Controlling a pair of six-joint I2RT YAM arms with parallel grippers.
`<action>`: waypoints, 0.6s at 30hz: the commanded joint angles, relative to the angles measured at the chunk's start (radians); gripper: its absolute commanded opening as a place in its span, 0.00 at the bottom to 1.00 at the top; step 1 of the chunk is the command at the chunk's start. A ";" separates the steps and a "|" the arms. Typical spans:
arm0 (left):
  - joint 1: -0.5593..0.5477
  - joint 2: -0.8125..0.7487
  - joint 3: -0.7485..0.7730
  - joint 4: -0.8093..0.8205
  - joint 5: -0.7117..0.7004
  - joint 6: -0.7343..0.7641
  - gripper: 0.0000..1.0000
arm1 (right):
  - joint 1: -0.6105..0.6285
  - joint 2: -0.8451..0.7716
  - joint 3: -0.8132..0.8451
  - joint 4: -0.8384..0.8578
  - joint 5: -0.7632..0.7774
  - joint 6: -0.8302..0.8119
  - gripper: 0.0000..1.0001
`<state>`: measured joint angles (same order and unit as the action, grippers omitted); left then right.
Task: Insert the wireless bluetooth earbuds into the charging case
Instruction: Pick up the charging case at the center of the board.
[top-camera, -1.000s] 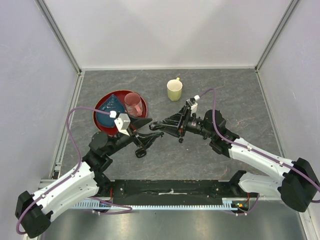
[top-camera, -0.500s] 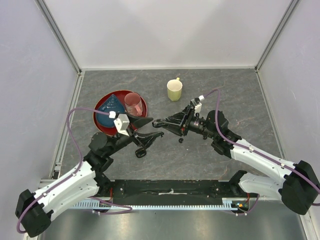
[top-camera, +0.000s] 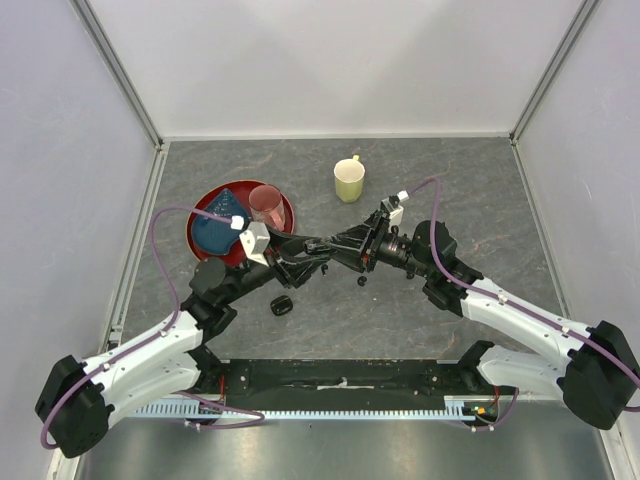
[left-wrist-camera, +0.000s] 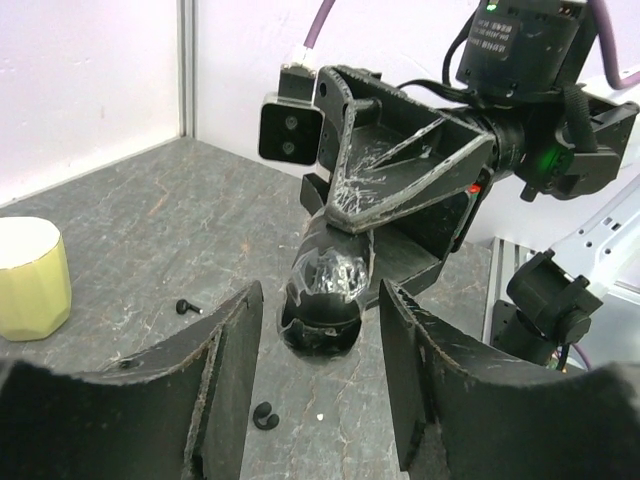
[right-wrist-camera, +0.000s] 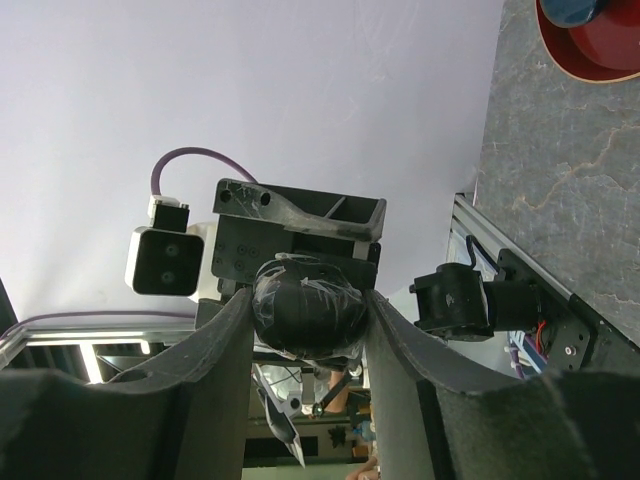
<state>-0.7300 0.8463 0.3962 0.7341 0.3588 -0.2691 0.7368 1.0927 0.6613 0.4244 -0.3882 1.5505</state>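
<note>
The wireless bluetooth earbuds (left-wrist-camera: 185, 306) lie loose on your desk (top-camera: 470, 190). One sits on the front side of the grippers. A second, curled one lies nearer the left wrist camera, and the top view shows one just beside the right arm's wrist. Your right gripper (right-wrist-camera: 306, 295) is clenched on the charging case (left-wrist-camera: 322, 300), a glossy black oval pod, and holds it in the air above the desk. Your left gripper (left-wrist-camera: 320, 288) faces it, closing, with one finger on each side of the case and only slim gaps. You cannot tell whether either finger touches it. A second black pod (top-camera: 281, 305) rests on the desk near the left arm. Farther back, a red plate (top-camera: 195, 240) carries a blue cone (top-camera: 222, 210) and a pink cup (top-camera: 266, 205).
</note>
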 joint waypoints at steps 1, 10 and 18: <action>0.000 -0.003 0.043 0.090 0.017 -0.021 0.54 | -0.002 -0.017 -0.003 0.025 -0.005 0.014 0.00; 0.001 0.000 0.041 0.087 0.023 -0.022 0.33 | -0.002 -0.019 -0.005 0.028 -0.011 0.019 0.00; 0.000 0.022 0.053 0.088 0.045 -0.015 0.02 | -0.004 -0.027 -0.015 0.040 -0.021 0.020 0.13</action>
<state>-0.7296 0.8612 0.4030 0.7765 0.3775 -0.2764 0.7338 1.0916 0.6559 0.4252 -0.3920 1.5543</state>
